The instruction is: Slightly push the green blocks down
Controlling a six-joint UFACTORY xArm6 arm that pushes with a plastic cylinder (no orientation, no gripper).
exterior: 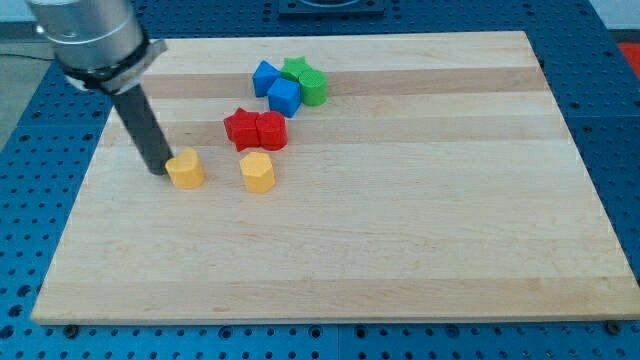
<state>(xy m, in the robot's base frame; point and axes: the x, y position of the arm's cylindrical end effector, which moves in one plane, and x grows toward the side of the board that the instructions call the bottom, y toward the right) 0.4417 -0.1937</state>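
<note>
Wooden board (420, 250) | rod points straight down, my tip (160, 172) touching left yellow block (186, 169) | no hand fitted, nothing held

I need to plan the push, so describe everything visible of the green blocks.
Two green blocks sit near the board's top centre: a green star and, to its lower right, a rounder green block. They touch each other. Both look matte and solid. The blue cube presses against them from the view's left. My tip is far away, beside a yellow block.
</note>
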